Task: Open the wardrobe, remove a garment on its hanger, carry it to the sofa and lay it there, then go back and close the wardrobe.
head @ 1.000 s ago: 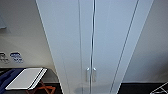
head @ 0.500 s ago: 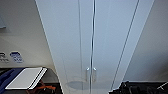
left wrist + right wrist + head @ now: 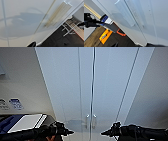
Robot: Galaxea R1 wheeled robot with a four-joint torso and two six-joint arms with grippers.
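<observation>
One wardrobe (image 3: pixel 75 92), two doors, two handles (image 3: pixel 87 120)

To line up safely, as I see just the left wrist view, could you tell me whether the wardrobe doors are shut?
Observer: Yes, the head view shows both doors of the wardrobe shut, meeting at the middle seam.
Operator: Thank you. Where do the tools sit against the handles?
Observer: The left tool and the right tool hang just below the paired handles, one to each side, apart from them.
</observation>
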